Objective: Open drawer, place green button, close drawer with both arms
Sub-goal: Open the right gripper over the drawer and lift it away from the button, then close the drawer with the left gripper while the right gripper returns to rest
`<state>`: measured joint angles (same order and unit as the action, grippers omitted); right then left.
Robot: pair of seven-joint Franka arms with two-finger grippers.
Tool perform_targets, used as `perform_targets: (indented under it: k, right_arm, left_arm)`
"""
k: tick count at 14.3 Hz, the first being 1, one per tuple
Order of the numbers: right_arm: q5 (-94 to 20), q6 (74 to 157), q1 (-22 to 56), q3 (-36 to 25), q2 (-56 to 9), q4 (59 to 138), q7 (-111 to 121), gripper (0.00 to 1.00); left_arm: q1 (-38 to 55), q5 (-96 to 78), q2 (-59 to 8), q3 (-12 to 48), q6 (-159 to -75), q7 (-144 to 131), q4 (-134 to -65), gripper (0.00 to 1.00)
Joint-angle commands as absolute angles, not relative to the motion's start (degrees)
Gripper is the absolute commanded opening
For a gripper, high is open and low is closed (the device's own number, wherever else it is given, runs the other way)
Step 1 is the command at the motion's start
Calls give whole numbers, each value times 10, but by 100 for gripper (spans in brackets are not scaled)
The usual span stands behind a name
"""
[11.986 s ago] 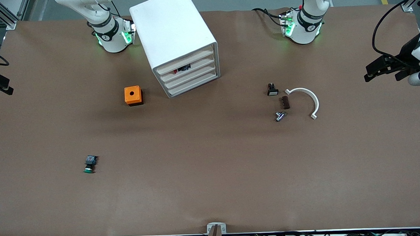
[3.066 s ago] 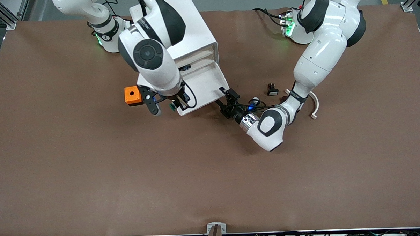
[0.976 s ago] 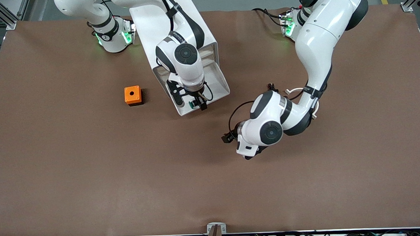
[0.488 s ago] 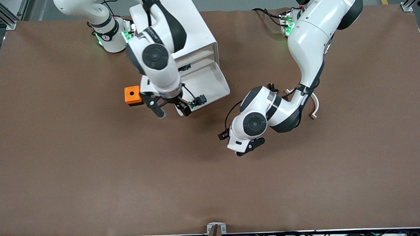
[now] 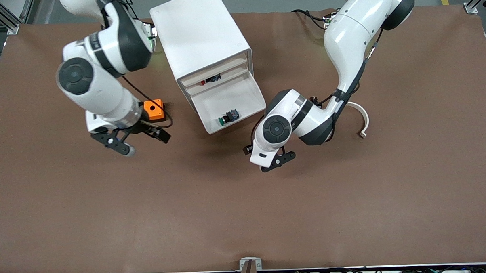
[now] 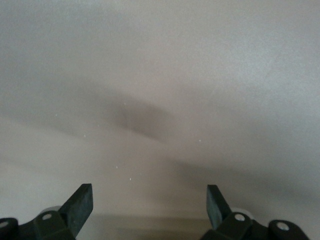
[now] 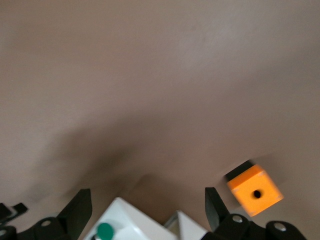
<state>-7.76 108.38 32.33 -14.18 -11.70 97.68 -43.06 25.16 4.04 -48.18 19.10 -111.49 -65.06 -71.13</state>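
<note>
Button (image 5: 225, 119) lies in open drawer (image 5: 241, 97). Left tool (image 5: 268, 162) and right tool (image 5: 140, 139), both open and empty, flank it. Next: push drawer shut.

Button (image 5: 225, 118) in the pulled-out drawer (image 5: 241, 95) — both end effectors empty, agape

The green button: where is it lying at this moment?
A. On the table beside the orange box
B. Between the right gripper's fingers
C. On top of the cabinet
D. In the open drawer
D: the button lies in the pulled-out drawer, near its front edge; both the right gripper and the left gripper are open and empty.
</note>
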Motion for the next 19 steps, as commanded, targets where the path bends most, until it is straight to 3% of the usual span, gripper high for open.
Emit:
perform_targets:
  k: [1, 6, 11, 19]
  right_arm:
    - [-84, 1069, 280, -133, -93, 977, -374, 100]
    - [-80, 1049, 198, -134, -64, 978, -203, 100]
    - [-73, 1022, 138, -136, -33, 980, -67, 100]
    - [11, 956, 134, -129, 40, 977, -19, 100]
  left_arm:
    - [269, 55, -447, 181, -1144, -690, -762, 100]
    - [290, 68, -416, 179, -1212, -715, -836, 100]
    - [315, 90, -410, 178, -1214, -722, -862, 100]
    - [328, 74, -414, 185, -1214, -783, -865, 100]
